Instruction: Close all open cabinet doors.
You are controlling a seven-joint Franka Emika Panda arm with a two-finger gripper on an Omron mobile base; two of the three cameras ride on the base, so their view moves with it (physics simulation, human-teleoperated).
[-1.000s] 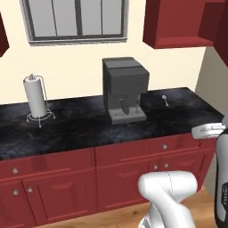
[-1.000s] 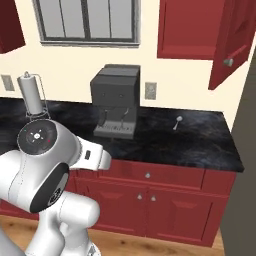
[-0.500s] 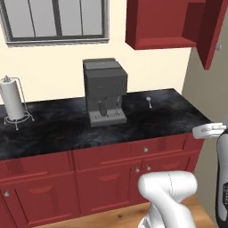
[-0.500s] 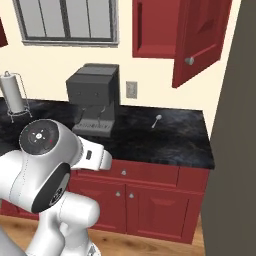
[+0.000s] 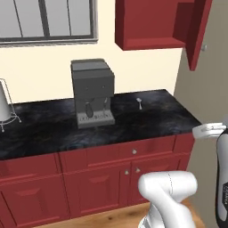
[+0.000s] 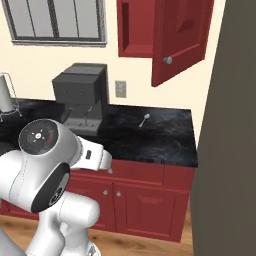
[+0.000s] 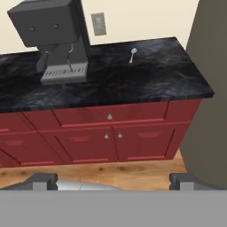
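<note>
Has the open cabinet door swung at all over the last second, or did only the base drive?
No. The open cabinet door keeps its angle to the cabinet; the whole scene slid left, so the base moved.

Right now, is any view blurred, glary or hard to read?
Left base view: sharp, flat even light, no glare; the open door is cut off by the top edge. Right base view: a dark wall darkens the right side. Hand view: crisp; the spoon is small but readable on the counter.
</note>
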